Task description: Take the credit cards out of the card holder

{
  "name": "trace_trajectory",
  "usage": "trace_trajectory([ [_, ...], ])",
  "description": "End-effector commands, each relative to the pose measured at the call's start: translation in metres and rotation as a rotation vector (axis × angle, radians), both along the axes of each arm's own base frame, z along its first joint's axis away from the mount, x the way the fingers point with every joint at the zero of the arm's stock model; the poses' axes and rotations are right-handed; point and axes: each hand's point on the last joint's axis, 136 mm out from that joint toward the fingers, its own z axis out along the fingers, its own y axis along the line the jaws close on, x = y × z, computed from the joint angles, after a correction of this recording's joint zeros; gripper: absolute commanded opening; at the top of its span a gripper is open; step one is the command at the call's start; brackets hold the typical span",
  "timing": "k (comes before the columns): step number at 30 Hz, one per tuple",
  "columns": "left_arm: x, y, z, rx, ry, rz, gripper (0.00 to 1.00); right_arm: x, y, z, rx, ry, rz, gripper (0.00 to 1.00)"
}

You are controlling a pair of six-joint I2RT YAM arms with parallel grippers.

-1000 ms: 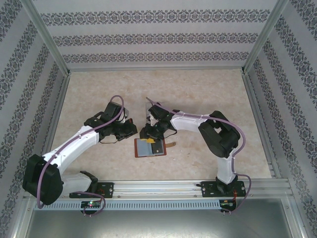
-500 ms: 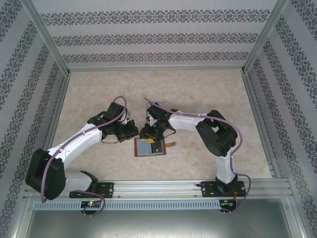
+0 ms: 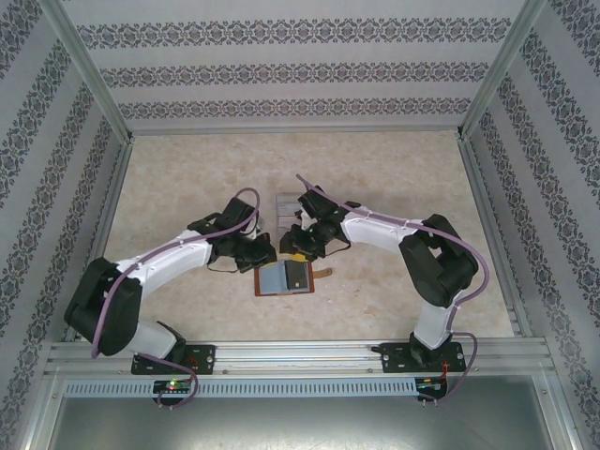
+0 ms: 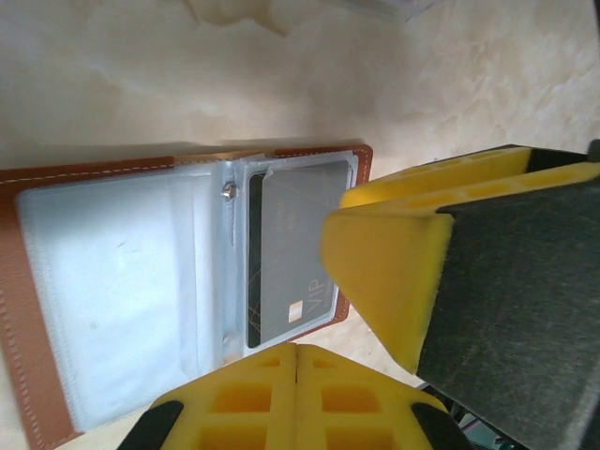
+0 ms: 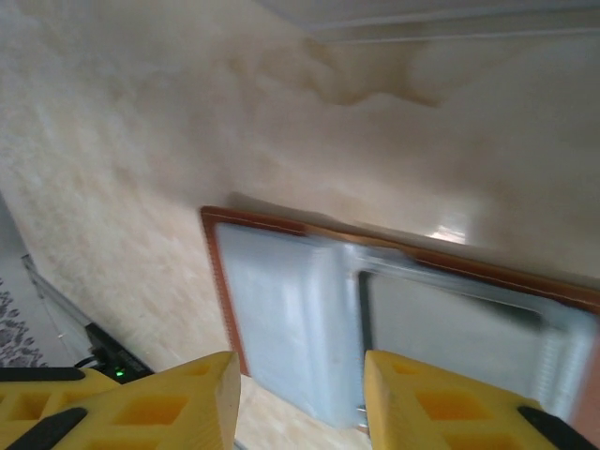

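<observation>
**A:** Where's the card holder [image 3: 284, 278]?

**B:** It lies open on the surface [image 3: 394, 169], brown cover down and clear sleeves up.

**A:** Any card still in it?

**B:** One grey credit card [image 4: 292, 248] marked VIP, tucked in a sleeve of the holder.

**A:** And the claws?

**B:** The left claw [image 4: 296, 361] is pinched closed and empty, its tip at the holder's edge near that card. The right claw [image 5: 300, 398] hangs over the holder, fingers moderately apart, gripping nothing.
</observation>
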Motion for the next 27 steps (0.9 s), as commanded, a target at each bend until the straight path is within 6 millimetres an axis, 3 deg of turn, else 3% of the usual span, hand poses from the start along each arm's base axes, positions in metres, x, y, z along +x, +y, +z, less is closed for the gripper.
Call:
trace_trajectory([
  [1, 0.003, -0.018, -0.006, -0.044, 0.002, -0.01, 0.0, -0.009, -0.022, -0.009, -0.066, 0.002, -0.003, 0.4],
  [9, 0.003, -0.039, -0.025, -0.065, 0.038, -0.028, 0.0, -0.019, -0.037, -0.027, -0.109, 0.03, -0.008, 0.36],
  [27, -0.006, -0.035, -0.06, -0.024, 0.117, -0.02, 0.0, -0.02, -0.038, -0.04, -0.114, 0.05, -0.005, 0.36],
])
